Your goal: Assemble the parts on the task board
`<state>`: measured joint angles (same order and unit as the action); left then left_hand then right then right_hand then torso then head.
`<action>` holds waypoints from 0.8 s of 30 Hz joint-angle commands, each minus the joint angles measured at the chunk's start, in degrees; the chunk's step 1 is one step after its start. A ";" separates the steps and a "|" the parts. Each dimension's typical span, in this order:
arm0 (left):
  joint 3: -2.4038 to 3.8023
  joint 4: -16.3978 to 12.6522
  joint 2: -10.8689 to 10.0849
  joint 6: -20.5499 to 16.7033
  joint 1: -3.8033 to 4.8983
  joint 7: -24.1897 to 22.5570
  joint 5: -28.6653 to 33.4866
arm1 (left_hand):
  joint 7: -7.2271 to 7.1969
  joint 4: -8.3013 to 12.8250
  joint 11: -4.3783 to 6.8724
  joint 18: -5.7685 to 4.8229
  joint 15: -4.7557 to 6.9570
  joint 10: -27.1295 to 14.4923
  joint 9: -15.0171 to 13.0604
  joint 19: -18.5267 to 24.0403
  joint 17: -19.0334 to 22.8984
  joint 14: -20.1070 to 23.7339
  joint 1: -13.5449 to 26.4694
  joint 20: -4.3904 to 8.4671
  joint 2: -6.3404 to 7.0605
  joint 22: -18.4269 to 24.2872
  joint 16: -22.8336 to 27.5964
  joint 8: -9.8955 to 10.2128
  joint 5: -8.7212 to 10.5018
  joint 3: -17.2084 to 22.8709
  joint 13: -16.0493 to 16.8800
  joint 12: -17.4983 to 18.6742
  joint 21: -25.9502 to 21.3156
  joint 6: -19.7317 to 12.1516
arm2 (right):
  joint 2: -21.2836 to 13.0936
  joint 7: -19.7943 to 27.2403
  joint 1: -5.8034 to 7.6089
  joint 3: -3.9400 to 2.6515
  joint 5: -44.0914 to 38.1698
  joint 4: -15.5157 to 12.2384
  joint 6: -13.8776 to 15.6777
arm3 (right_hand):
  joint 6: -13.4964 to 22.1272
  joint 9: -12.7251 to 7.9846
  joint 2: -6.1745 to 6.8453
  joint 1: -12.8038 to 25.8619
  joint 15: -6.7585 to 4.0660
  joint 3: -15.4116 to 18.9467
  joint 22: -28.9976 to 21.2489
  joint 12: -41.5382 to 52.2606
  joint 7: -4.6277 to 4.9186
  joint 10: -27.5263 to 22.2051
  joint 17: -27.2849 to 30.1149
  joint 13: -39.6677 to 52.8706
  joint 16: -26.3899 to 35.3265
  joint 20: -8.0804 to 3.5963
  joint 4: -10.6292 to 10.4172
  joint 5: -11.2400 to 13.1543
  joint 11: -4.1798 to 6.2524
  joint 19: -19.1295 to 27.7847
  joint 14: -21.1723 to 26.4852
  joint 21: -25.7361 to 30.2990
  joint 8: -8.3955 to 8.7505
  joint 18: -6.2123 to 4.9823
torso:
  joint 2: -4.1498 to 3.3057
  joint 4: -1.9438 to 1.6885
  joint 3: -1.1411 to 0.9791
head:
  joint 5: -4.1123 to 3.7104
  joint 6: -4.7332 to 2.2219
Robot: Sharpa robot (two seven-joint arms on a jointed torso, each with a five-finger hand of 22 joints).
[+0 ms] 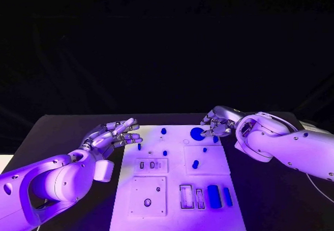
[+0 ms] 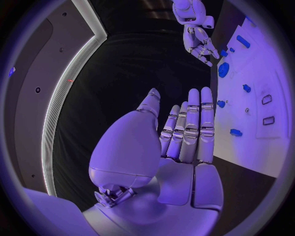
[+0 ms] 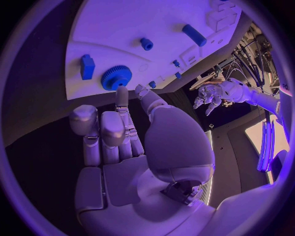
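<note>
Assembly barely begun; most parts lie loose on the task board [image 1: 178,224].

Nearest me I count two blue bars [image 1: 219,197] beside a slot, then roughly five small pegs [image 1: 195,164], hard to count. Farthest, one gear [image 1: 197,133] under my right hand [image 1: 218,123], fingertips closing near it, holding nothing. Left hand [image 1: 113,137] hovers beside the board, fingers spread.

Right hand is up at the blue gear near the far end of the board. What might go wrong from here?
The right hand looks not yet closed on the blue gear, so a grip at its rim may slip or push it along the task board. Small blue parts stand close by and might get knocked.
</note>
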<state>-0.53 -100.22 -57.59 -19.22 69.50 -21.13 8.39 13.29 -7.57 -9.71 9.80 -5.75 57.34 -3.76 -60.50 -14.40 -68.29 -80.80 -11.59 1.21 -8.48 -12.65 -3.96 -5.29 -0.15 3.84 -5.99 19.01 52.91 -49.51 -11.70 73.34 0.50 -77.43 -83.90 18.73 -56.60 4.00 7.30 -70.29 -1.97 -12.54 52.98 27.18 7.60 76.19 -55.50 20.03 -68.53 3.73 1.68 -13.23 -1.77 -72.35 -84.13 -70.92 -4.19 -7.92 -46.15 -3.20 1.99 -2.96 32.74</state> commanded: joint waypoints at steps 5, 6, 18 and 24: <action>0.02 1.23 -0.34 2.29 0.31 -0.33 -0.33 | -0.06 0.39 -0.02 0.42 -0.11 -0.21 -0.09 0.26 -0.05 0.47 -0.41 0.00 -0.25 -0.05 0.00 -0.12 -0.22 0.07 0.03 -0.32 0.10 -0.12 | 0.66 -2.97 -0.03 -0.07 -0.77 1.31 -5.20 | 0.77 -0.01 -1.27 -2.02 0.12 2.80 3.62 9.45 0.18 -6.27 -5.82 11.08 -4.42 0.54 -2.00 -0.05 -0.74 -0.60 -1.60 -2.61 0.12 1.46 | 0.02 -0.11 0.11 | -0.67 0.14; 0.02 1.41 -0.36 2.30 0.33 -0.30 -0.33 | -0.05 0.42 -0.02 0.42 -0.12 -0.21 -0.09 0.30 -0.07 0.51 -0.42 -0.01 -0.26 -0.05 0.01 -0.13 -0.22 0.08 0.03 -0.34 0.09 -0.11 | 0.89 -3.09 -0.04 -0.07 -1.08 1.53 -5.17 | 0.87 -0.02 -1.32 -2.18 0.13 3.05 4.03 10.28 0.22 -6.40 -6.48 12.16 -4.86 0.59 -2.22 0.00 -0.77 -0.71 -1.67 -2.89 0.14 1.53 | 0.00 -0.13 0.10 | -0.67 0.11; 0.02 1.36 -0.46 2.55 0.38 0.27 -0.34 | -0.03 0.44 -0.03 0.42 -0.12 -0.21 -0.09 0.32 -0.08 0.54 -0.42 -0.01 -0.27 -0.05 0.01 -0.13 -0.22 0.08 0.04 -0.36 0.09 -0.10 | 3.77 -4.88 -0.25 -0.04 -3.43 3.54 -4.87 | 0.91 0.01 -2.07 -3.62 0.31 4.41 10.84 26.83 0.36 -1.73 -16.29 31.22 -11.28 0.81 -3.25 -0.11 -0.91 -3.73 -3.03 -7.02 0.03 2.69 | -0.09 -0.18 0.12 | -0.64 0.29; 0.02 1.00 -0.46 2.52 0.38 0.51 -0.34 | 0.02 0.53 -0.06 0.42 -0.13 -0.21 -0.10 0.41 -0.16 0.63 -0.50 -0.03 -0.41 -0.05 0.02 -0.16 -0.24 0.17 0.04 -0.44 0.09 -0.05 | 4.62 -6.74 -0.27 -0.04 -3.70 4.08 -5.01 | 0.88 0.00 -2.73 -3.80 0.54 5.22 15.42 37.49 0.49 2.07 -20.61 43.04 -13.99 1.02 -4.07 -0.32 -1.09 -5.85 -3.56 -9.60 -0.01 3.51 | -0.09 -0.16 0.15 | -0.34 0.44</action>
<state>-0.56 -99.01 -58.10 -18.03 69.76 -20.70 8.35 13.29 -7.41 -9.71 9.79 -5.95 57.34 -3.81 -60.50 -14.51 -68.10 -81.11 -11.58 0.90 -8.47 -12.65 -3.96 -5.29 0.02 3.84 -6.24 19.01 52.91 -45.02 -16.25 73.14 0.47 -79.65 -79.98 14.75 -55.78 4.02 4.91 -73.84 -1.76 -7.56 68.04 63.85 7.88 77.91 -74.90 62.16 -82.32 4.77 -2.32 -13.30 -2.83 -77.93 -83.91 -80.32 -4.19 -5.25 -46.23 -3.34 2.13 -3.38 33.08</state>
